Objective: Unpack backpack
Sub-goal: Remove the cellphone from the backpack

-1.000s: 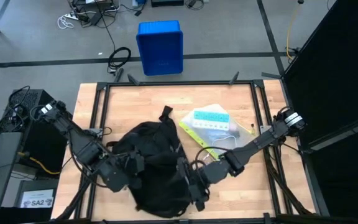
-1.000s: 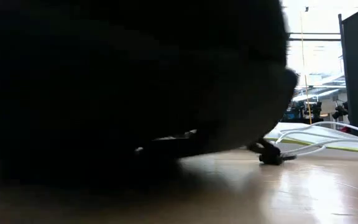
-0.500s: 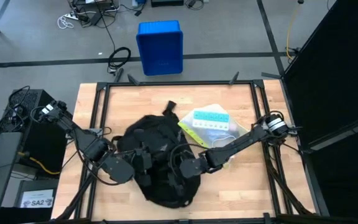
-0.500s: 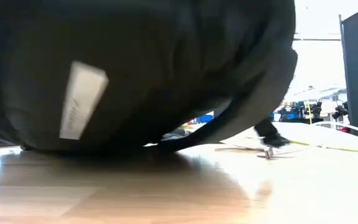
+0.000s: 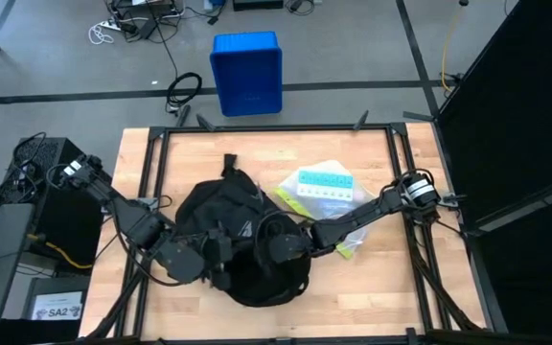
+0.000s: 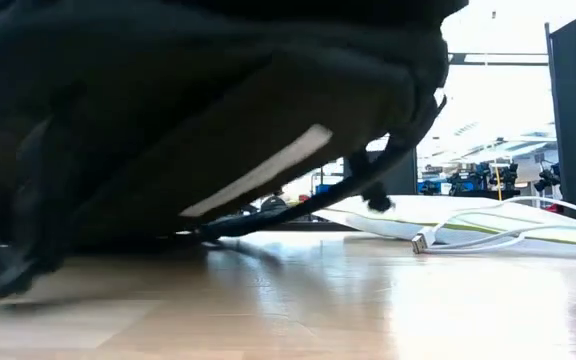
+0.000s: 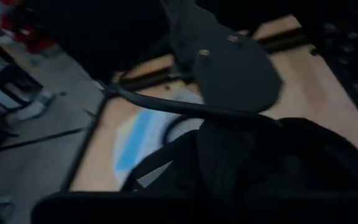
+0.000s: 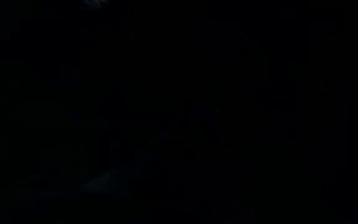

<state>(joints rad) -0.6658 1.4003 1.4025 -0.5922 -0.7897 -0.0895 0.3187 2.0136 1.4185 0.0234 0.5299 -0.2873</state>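
The black backpack (image 5: 242, 244) sits mid-table and fills most of the low view (image 6: 168, 100), where a white label strip (image 6: 258, 170) shows on its underside. It is tipped, with its left underside (image 6: 8, 275) on the wood and its right side raised. My left gripper (image 5: 215, 253) is at the backpack's left side, shut on its fabric. My right arm reaches in from the right, and its gripper (image 5: 274, 245) is sunk into the backpack. The right wrist view is all dark. My left gripper holds the backpack's fabric at its left side (image 5: 222, 247), coming from the table's left and slanting a little down. The hand and the dark cloth hide the fingers, so the part and kind of hold cannot be told. The backpack's right side is lifted off the table.
A blue-and-white pill organiser (image 5: 324, 184) lies on a clear bag with a yellow-green edge (image 5: 326, 206), right of the backpack. A white cable (image 6: 508, 228) lies beside the bag. A blue bin (image 5: 247, 72) stands on the floor beyond the far edge. Bare wood shows along the near edge.
My right gripper has gone down and toward the table's left, from the backpack's near right edge into its middle. The backpack has drawn back from the near edge and bunched up. Its top handle has swung toward the left, and its underside has tipped up on the right.
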